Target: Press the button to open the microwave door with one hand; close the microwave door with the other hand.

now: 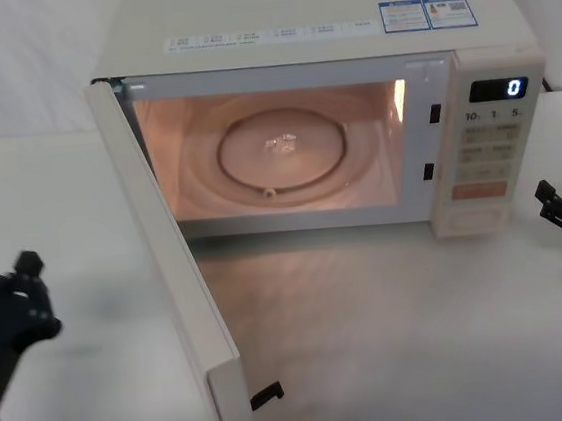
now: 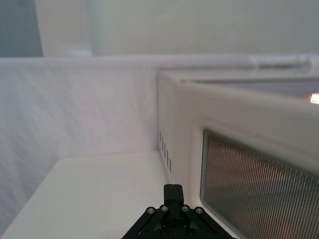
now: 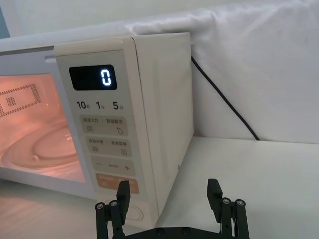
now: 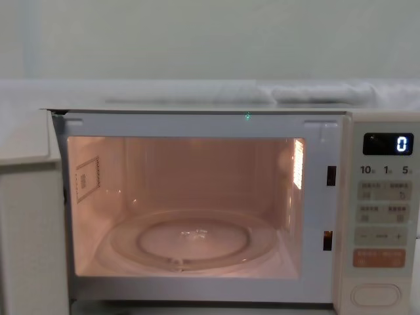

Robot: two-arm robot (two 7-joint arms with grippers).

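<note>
Head view: the microwave door stands swung out toward the robot, its long face running front to back, with the left gripper just outside it (the nearer arm for pushing it shut). Left wrist view: the door's window lies close beside that gripper; whether its jaws are parted I cannot tell. Right wrist view: the right gripper, jaws wide, sits apart before the button

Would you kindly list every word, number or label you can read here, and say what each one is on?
"0": display on the microwave.
"10", "1", "5", each with a small unreadable character: control strip, under the display.
"−" and "+": a key lower on the strip.
Other key labels: too small to read.
Stickers on the microwave's top: too small to read.
</note>
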